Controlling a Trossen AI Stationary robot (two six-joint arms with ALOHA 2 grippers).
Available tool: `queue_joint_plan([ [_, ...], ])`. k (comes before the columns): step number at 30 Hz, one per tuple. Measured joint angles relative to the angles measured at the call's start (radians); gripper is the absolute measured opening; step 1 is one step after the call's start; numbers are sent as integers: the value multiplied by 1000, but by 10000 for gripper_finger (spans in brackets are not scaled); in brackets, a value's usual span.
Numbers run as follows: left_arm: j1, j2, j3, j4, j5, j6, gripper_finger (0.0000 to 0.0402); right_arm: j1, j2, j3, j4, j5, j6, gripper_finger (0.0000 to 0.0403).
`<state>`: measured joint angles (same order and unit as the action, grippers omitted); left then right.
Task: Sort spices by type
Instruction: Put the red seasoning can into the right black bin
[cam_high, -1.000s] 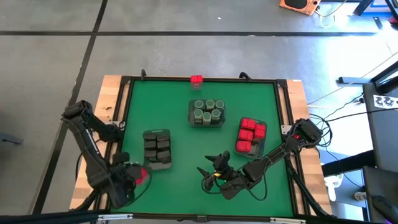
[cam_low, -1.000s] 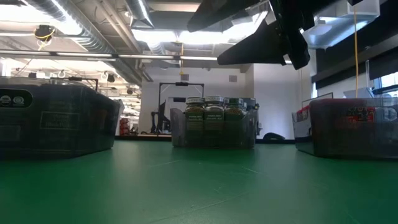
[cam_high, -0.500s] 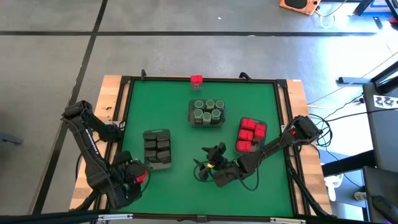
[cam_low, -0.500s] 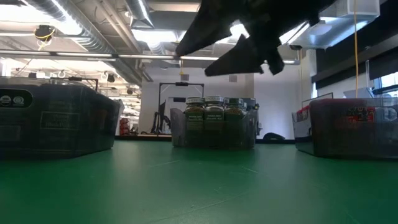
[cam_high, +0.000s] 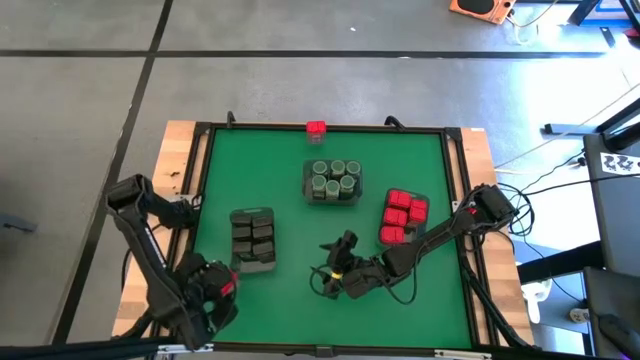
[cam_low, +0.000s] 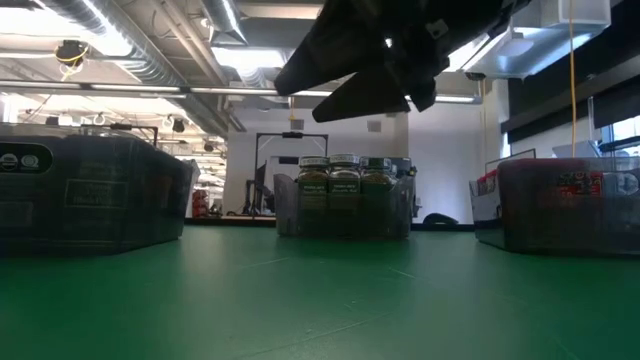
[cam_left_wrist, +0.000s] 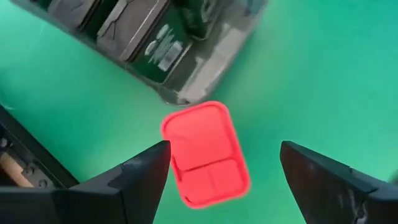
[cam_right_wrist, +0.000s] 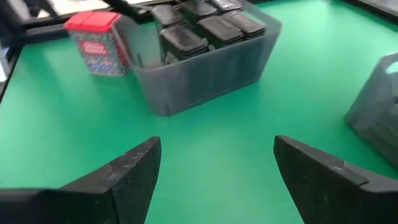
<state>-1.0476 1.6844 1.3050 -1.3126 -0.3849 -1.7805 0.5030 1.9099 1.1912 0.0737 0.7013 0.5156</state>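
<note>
The left gripper (cam_left_wrist: 221, 171) is hovering wide open, holding nothing, directly above the bright red rectangular spice box (cam_left_wrist: 205, 154) standing beside the grey tray of dark tins (cam_left_wrist: 140, 37), seemingly lining up a grasp. The right gripper (cam_right_wrist: 214, 158) is waiting open, empty.

1. My left arm is folded at the near left corner of the table, its elbow raised out over the left edge and the forearm angled back in toward the near side.
2. My left gripper (cam_high: 215, 290) hangs low over the mat, pointing down, fingers (cam_left_wrist: 140, 177) spread wide apart with nothing between them.
3. My right arm reaches from the right edge of the table, stretched long and low across the near half toward the middle.
4. My right gripper (cam_high: 335, 270) sits near the table's centre line, held above the mat and pointing toward the left side.
5. Its fingers (cam_right_wrist: 127, 171) stand wide open, gripping nothing.
</note>
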Motion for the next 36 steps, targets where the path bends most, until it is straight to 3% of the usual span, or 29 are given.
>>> queue_joint_plan([
  [13,-12,50,-113,100,34,-111,301,0,0,0,-29,-93,-28,312],
  [20,-21,49,-172,227,37,-68,300,0,0,0,-27,-119,-53,312],
  [23,-21,49,-201,280,44,-43,282,-1,0,0,-29,-136,-81,312],
  [30,-21,49,-216,296,46,31,197,-13,0,0,-16,-174,-49,312],
  [36,-18,49,-216,406,40,134,197,-9,-3,0,-27,-239,-57,312],
])
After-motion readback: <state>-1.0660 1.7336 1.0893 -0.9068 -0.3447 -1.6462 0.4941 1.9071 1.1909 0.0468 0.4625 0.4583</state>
